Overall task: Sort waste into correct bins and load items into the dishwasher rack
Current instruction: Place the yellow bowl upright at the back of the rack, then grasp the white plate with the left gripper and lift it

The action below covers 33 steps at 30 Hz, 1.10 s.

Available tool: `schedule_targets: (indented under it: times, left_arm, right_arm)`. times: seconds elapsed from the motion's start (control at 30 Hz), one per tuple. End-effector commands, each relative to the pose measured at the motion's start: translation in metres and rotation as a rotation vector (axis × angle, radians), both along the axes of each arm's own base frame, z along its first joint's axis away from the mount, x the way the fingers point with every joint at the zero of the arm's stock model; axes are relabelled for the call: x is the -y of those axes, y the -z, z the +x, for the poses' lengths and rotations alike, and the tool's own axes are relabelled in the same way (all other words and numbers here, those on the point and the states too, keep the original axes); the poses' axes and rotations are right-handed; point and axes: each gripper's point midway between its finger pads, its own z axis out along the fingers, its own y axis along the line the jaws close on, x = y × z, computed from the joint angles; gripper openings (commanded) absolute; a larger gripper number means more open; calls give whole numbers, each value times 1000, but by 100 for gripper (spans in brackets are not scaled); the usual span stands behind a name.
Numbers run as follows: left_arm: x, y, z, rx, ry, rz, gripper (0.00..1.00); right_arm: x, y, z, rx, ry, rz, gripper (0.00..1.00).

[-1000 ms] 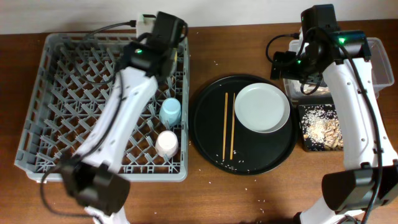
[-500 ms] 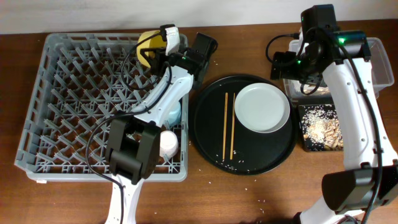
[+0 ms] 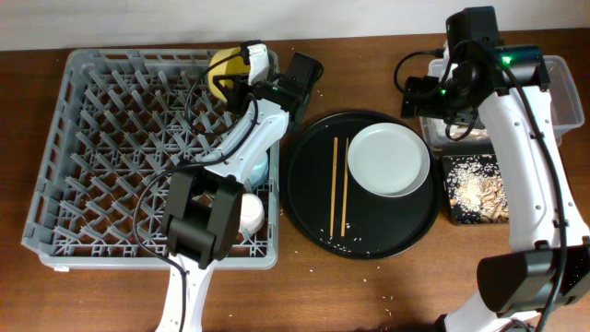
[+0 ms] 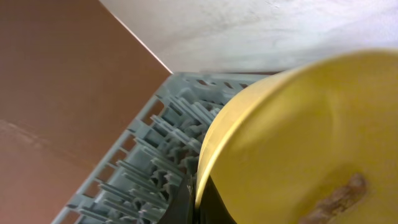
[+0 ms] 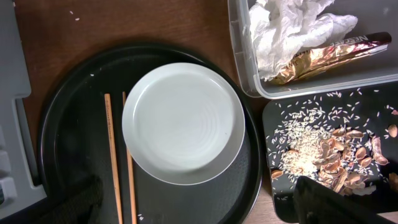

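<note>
My left gripper (image 3: pixel 241 66) is shut on the rim of the small yellow bowl (image 3: pixel 222 70), holding it tilted over the back right corner of the grey dishwasher rack (image 3: pixel 55 157). In the left wrist view the bowl (image 4: pixel 298 137) fills the right half of the frame, its rim pinched in my gripper (image 4: pixel 200 198) above the rack's pegs (image 4: pixel 155 162). The white plate (image 3: pixel 387 160) and two chopsticks (image 3: pixel 339 184) lie on the round black tray (image 3: pixel 309 198). My right gripper (image 5: pixel 202 205) is open and empty, high up near the plate (image 5: pixel 183 121) and clear tub.
A light blue cup (image 3: pixel 263 169) and a white cup (image 3: pixel 247 212) stand in the rack's right side, partly behind my left arm. The clear tub (image 5: pixel 242 68) holds the napkin (image 5: pixel 289 28) and wrapper (image 5: pixel 329 55). The shallow black tray (image 5: pixel 273 186) holds rice and brown bits.
My left arm has come down a little and turned at the wrist, bringing the yellow bowl more fully into view at the rack's back right corner. The right arm has not moved.
</note>
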Motion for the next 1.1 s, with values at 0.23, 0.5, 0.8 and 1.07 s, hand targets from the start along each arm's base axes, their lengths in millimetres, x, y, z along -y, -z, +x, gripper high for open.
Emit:
schedule_targets:
  times: [0.23, 0.5, 0.8, 1.07]
  left_arm:
    - [6, 12, -1, -36, 9, 32, 0]
    - [51, 13, -12, -109, 112, 87, 20]
    - [100, 29, 2, -391, 419, -148, 75]
    - [215, 26, -62, -658, 816, -1011, 75]
  right_arm:
    - [4, 2, 0, -5, 16, -12, 98]
    - [4, 2, 0, -5, 16, -12, 98]
    - [4, 2, 0, -5, 16, -12, 98]
    - [4, 2, 0, -5, 16, -12, 99]
